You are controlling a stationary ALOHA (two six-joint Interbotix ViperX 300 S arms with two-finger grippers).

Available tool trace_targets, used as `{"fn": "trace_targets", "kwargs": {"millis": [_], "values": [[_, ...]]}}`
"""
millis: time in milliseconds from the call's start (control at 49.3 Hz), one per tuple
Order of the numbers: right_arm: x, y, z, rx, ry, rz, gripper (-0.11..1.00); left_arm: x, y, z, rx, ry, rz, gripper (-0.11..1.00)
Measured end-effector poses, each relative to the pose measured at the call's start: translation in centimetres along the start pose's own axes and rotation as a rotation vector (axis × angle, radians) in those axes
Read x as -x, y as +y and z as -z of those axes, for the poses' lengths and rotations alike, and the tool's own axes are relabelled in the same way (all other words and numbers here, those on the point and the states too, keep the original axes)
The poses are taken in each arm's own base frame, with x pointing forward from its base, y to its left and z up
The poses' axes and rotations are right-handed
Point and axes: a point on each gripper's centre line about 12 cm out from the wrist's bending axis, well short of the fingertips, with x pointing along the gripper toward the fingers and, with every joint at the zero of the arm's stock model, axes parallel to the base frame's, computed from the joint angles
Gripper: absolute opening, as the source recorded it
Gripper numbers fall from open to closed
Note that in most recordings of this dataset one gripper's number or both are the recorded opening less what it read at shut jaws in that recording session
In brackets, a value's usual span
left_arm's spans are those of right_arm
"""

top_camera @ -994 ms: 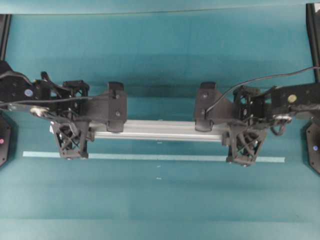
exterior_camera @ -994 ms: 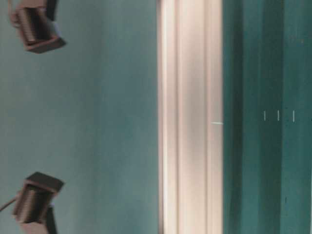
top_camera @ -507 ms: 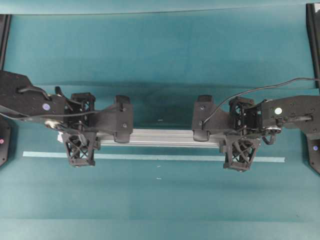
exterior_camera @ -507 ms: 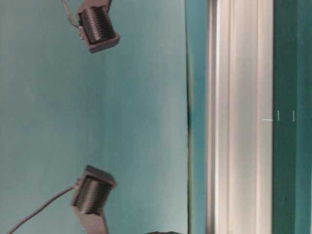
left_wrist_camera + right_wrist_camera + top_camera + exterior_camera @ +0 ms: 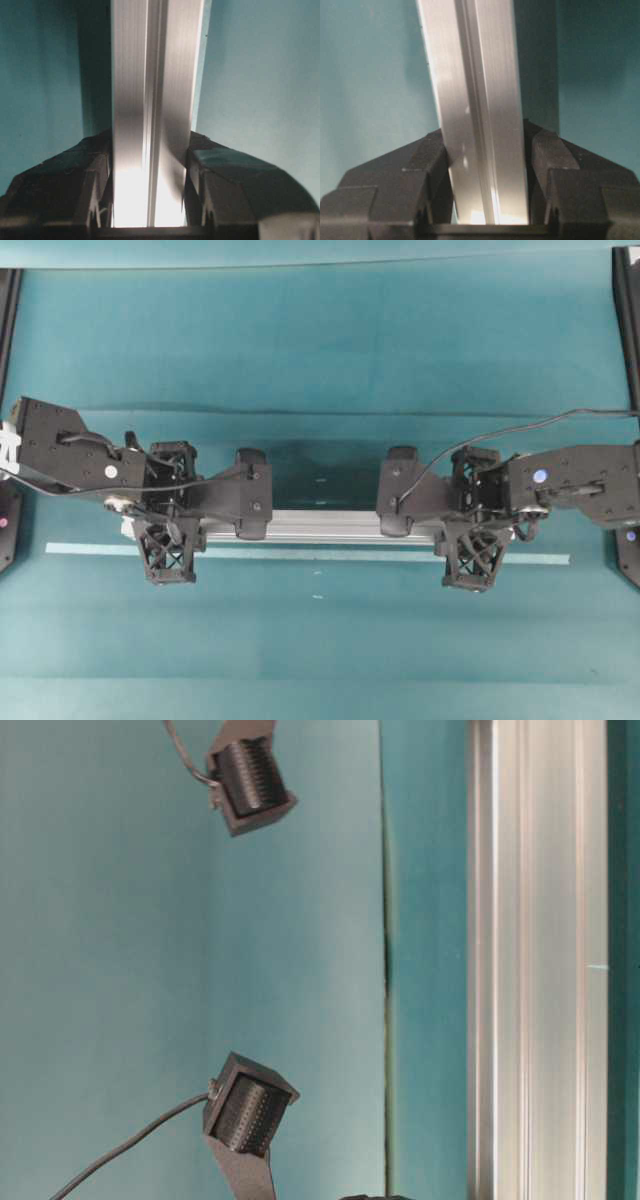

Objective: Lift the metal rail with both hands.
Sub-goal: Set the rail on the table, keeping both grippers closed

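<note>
Left wrist view: the left gripper (image 5: 150, 190) has its fingers (image 5: 85, 185) pressed against both sides of the metal rail (image 5: 150, 100), clamped on it. The right gripper (image 5: 487, 185) has its fingers (image 5: 420, 170) closed on the rail the same way. Overhead, the rail (image 5: 320, 525) runs crosswise between both grippers, above the teal counter (image 5: 320, 340) and just behind a pale tape strip (image 5: 320, 554).

We've got the metal rail (image 5: 320, 526) running left to right, left gripper (image 5: 170, 522) near one end, right gripper (image 5: 474, 525) near the other, tape strip (image 5: 300, 554) just in front.
</note>
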Motion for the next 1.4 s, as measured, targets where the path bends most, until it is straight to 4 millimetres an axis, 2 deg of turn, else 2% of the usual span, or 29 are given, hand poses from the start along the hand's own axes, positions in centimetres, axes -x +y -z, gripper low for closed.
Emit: {"fn": "trace_targets", "kwargs": {"millis": [467,1400], "values": [[-0.7,0.2,0.1,0.004,0.014,0.001,0.38,-1.0,-0.3,-0.1,-0.005,-0.006,0.003,0.28],[-1.3,0.0,0.0,0.0,0.01,0.004,0.38,-1.5,-0.3,0.1,-0.007,-0.015,0.005,0.28]]}}
